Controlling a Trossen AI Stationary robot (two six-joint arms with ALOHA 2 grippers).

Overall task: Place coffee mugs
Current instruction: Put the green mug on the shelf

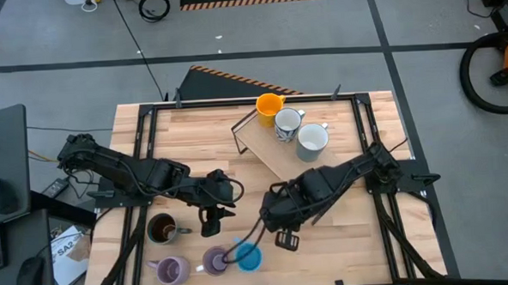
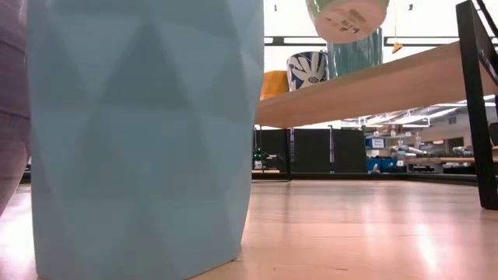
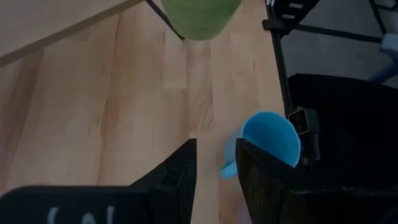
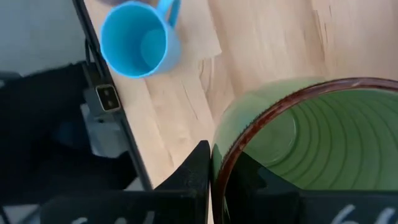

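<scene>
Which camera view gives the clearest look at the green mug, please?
The right wrist view: the green mug fills it, rim pinched by the right end effector. The left wrist and low views show its underside only; in the high view the arm hides it.

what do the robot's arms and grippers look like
Both are dark, near-black jointed arms with black cables running along their links. The left gripper and the right gripper each end in two flat, dark, matte fingers. White markings show on each gripper body at the wrist views' bottom edge.

Overhead looks straight down; low camera sits against the blue mug (image 2: 140, 132); both wrist cameras share it.
</scene>
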